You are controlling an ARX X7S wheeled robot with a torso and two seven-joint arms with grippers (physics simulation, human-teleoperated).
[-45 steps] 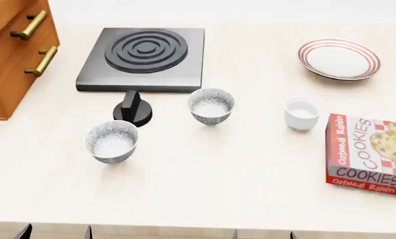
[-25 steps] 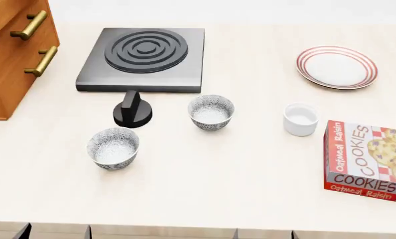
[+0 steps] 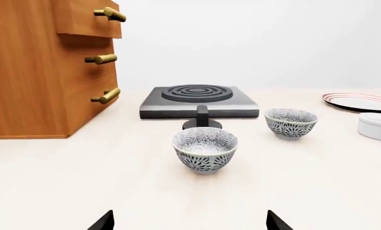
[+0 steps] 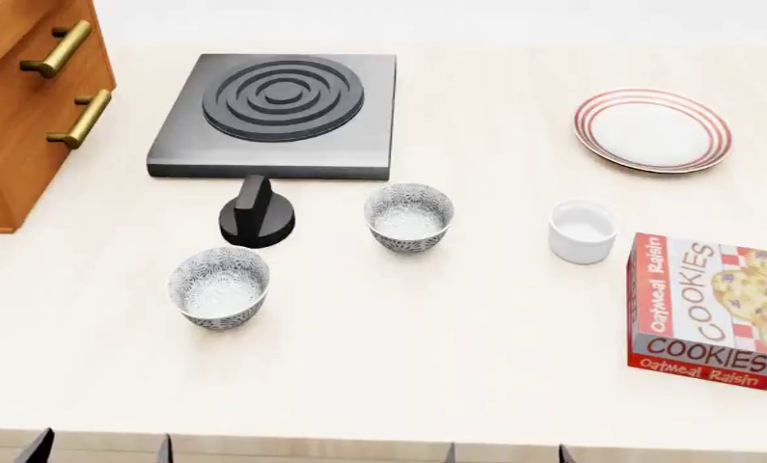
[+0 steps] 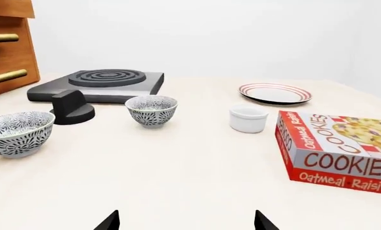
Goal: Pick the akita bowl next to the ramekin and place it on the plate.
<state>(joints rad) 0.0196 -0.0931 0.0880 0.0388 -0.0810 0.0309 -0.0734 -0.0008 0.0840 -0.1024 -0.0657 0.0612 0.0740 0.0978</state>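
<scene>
Target akita bowl (image 4: 409, 217) sits upright at frame centre in the head view, on the pale tabletop (image 4: 422, 357), nothing touching it. Ramekin (image 4: 582, 231) is right of it with a clear gap between them. Plate (image 4: 652, 129) is upper right, well apart from both, lying flat.

Second patterned bowl (image 4: 220, 286) is lower left, also upright, near the black knob (image 4: 257, 213) that stands just in front of the dark hotplate (image 4: 280, 114). Wooden drawer unit (image 4: 29, 96) with brass handles fills the upper left corner. Oatmeal raisin cookie box (image 4: 714, 311) lies flat at the right edge, just below and right of the ramekin.

Left gripper (image 3: 190, 223): only two dark fingertips show at the bottom edge of the left wrist view, spread wide, nothing between them, so the jaws are apart. The second bowl is centred in front of it; the akita bowl lies further off to its right.

Right gripper (image 5: 185, 221): same picture, two tips at the bottom edge of the right wrist view, jaws apart and empty, above bare tabletop. Akita bowl, ramekin and plate all lie ahead of it, well clear.

In the head view only dark slivers of both arms show along the bottom edge.
</scene>
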